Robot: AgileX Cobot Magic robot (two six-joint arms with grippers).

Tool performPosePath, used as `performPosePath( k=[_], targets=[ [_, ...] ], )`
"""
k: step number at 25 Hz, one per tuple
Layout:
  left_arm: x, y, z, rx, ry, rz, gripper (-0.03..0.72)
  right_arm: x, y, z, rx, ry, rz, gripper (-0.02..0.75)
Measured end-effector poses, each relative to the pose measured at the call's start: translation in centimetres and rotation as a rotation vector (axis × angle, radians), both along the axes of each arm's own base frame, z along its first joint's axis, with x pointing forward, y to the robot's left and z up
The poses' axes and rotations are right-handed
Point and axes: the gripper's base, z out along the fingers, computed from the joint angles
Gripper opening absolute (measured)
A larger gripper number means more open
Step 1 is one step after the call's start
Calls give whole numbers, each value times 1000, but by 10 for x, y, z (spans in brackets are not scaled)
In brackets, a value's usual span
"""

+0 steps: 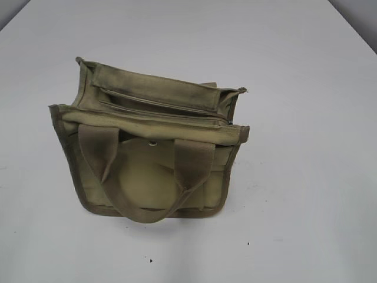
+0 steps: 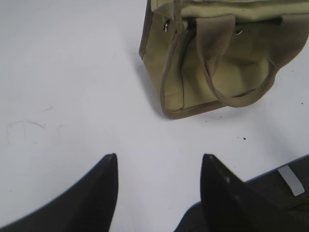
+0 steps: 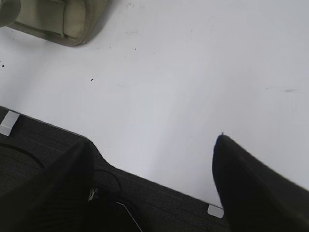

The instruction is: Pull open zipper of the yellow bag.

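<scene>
Currently both pincers, left (image 2: 159, 166) and right (image 3: 154, 150), hang apart and empty. Unbraced, the yellow bag (image 1: 147, 159) may slide when its zipper (image 1: 159, 105) is pulled.

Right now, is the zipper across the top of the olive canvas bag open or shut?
Looks shut: the zipper runs as one thin closed line across the olive canvas bag; no gap shows. Pull tab not discernible.

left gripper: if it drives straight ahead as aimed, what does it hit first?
Most likely the bare white table. The open left gripper points past the left edge of the yellow bag, which sits ahead and to its right. Depth is unclear, so it might clip the bag's corner.
</scene>
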Motion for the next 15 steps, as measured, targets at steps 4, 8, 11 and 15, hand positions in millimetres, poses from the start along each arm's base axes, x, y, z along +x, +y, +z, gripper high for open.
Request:
performPosePath(
  k=[4,8,11,15],
  targets=[
    [0,0,0,0,0,0,424,0,0,0,0,-1,0,594],
    [0,0,0,0,0,0,424,0,0,0,0,-1,0,594],
    [0,0,0,0,0,0,424,0,0,0,0,-1,0,594],
    [0,0,0,0,0,0,424,0,0,0,2,-4,0,594]
  ],
)
